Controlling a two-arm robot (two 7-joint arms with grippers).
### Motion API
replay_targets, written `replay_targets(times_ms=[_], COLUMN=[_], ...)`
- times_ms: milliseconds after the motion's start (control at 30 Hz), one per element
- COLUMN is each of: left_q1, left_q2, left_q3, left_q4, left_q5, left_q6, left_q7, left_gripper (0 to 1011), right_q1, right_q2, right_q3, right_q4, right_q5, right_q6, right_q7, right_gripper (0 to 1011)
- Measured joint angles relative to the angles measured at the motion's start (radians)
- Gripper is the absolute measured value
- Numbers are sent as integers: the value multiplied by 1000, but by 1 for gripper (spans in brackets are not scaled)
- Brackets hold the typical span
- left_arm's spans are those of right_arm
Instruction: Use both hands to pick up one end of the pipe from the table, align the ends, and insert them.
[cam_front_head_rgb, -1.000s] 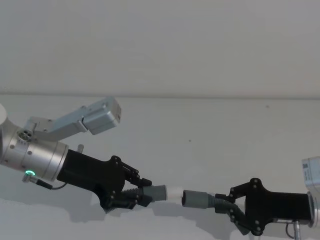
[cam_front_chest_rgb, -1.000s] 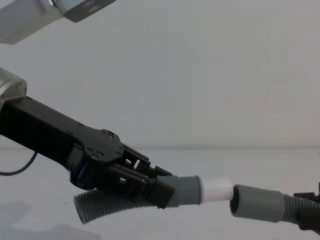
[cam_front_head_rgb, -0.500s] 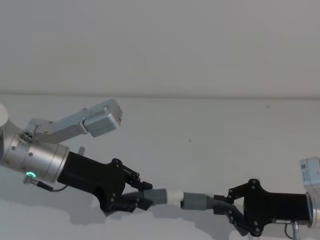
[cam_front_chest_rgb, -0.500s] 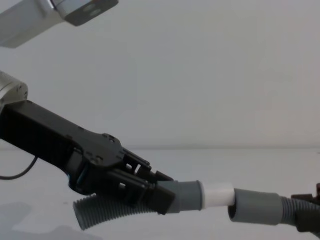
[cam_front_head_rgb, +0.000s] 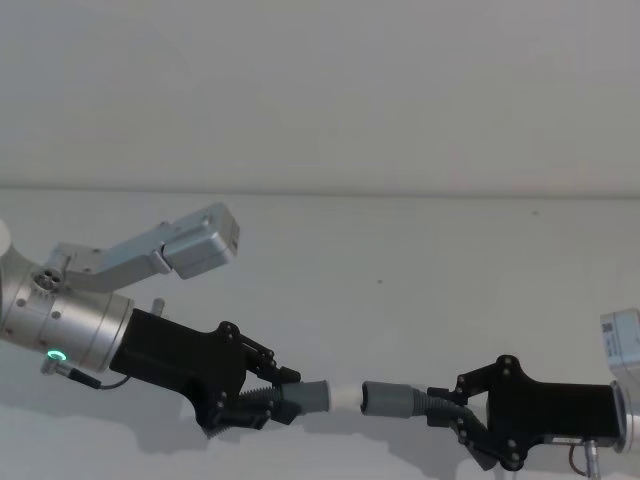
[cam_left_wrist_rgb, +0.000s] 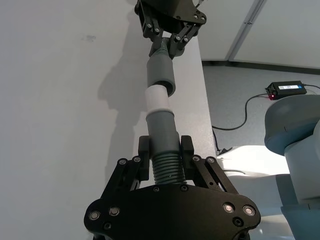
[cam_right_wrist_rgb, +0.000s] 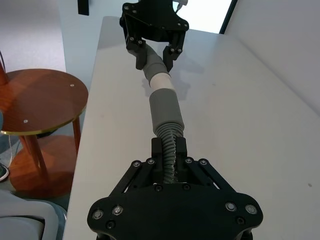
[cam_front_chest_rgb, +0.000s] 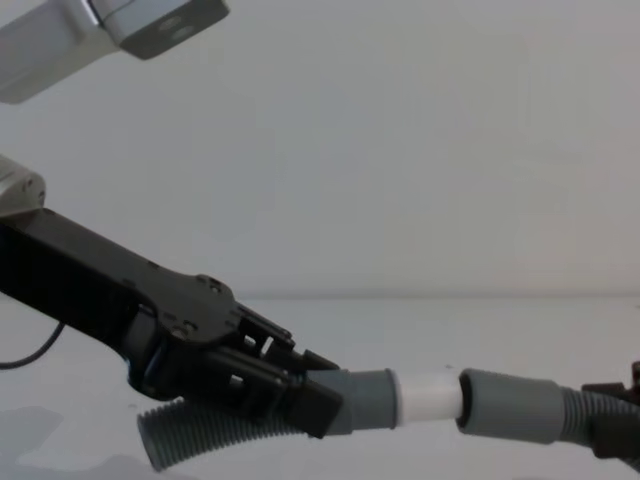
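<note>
My left gripper (cam_front_head_rgb: 272, 400) (cam_front_chest_rgb: 312, 392) (cam_left_wrist_rgb: 165, 164) is shut on the pipe's corrugated part just behind the grey cuff (cam_front_chest_rgb: 365, 400) that carries the white spigot (cam_front_chest_rgb: 430, 397) (cam_front_head_rgb: 346, 397). My right gripper (cam_front_head_rgb: 447, 410) (cam_right_wrist_rgb: 169, 154) is shut on the pipe behind the socket cuff (cam_front_head_rgb: 388, 400) (cam_front_chest_rgb: 510, 405) (cam_right_wrist_rgb: 166, 112). Both ends hang low over the white table (cam_front_head_rgb: 450, 280), nearly in one line. The spigot's tip (cam_left_wrist_rgb: 157, 100) sits at the socket's mouth (cam_left_wrist_rgb: 161, 75); how deep it reaches is hidden. A stretch of pipe (cam_front_chest_rgb: 195, 432) trails under the left gripper.
The left arm's silver body with the green ring (cam_front_head_rgb: 58, 354) fills the near left. A round wooden side table (cam_right_wrist_rgb: 40, 100) stands beyond one edge of the table, and a black power box (cam_left_wrist_rgb: 287, 89) lies on the floor off the same side.
The white spigot is still at the socket's mouth. My left gripper has sunk a little and the two cuffs now lie straighter in line. The right gripper has barely moved.
</note>
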Motion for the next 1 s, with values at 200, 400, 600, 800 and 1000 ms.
replay_targets(times_ms=[200,400,600,800,1000], left_q1=[4,6,6,3,-1], left_q2=[9,14,16,18,20], left_q3=[-1,-2,-1,4,9], left_q4=[-5,-7,-5,-2,0], left_q5=[-6,-12,-16,-21,-25], left_q6=[0,-3,-8,-12,-14], left_q7=[14,24,26,27,27], left_gripper=[351,351,351,351,351], right_q1=[6,12,17,20,24], right_q2=[2,4,4,4,3], right_q3=[-6,-12,-19,-25,-29], right_q4=[3,6,8,9,10], right_q5=[8,12,13,15,17], right_q6=[2,2,3,3,4], right_q7=[7,12,13,11,5], right_gripper=[129,129,129,129,129])
